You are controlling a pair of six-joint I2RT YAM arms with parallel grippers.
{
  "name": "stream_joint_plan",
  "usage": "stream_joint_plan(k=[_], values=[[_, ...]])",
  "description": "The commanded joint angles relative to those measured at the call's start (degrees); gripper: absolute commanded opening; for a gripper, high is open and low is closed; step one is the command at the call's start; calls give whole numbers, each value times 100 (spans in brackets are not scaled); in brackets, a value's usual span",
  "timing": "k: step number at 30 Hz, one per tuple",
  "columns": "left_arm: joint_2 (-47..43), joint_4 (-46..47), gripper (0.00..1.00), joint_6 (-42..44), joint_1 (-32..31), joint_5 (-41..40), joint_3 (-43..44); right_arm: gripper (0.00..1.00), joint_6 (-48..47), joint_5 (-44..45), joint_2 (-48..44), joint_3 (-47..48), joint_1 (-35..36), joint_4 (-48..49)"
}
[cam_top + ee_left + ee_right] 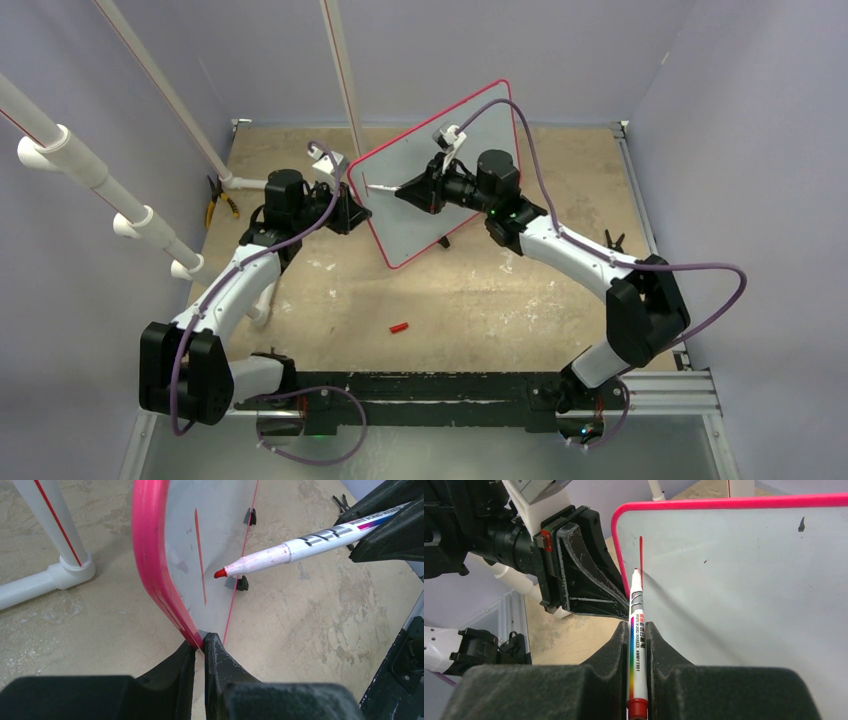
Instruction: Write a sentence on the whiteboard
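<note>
Clamping the whiteboard's (400, 220) red rim near a corner, the left fingers (220, 660) are holding it steeply tilted. The right fingers (659, 655) are squeezing a marker (638, 625), its red tip pointing at the board just ahead of the left fingers, beside one stroke (641, 552); contact is unclear. A red cap (399, 327) is lying on the table (450, 300) nearer the arm bases than both fingers, and white pipes (55, 525) are standing left.

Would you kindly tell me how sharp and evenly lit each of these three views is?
Top external: soft, even light, no glare on the whiteboard. Left wrist: the marker tip is crisp, the left claw in the foreground soft, the board's rim glowing oversaturated pink. Right wrist: the marker's label is legible, the red stroke sharp, the right claw blurred.
</note>
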Motion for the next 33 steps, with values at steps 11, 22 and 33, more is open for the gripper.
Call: stream_joint_plan(k=[11,22,33], values=[[-19,192,0,239,18,-89,159,0,-42,392,170,380,14,67],[-19,198,0,243,18,-94,160,0,-9,785,77,312,15,24],[-36,191,0,240,24,-94,162,0,32,1093,-18,237,14,-75]])
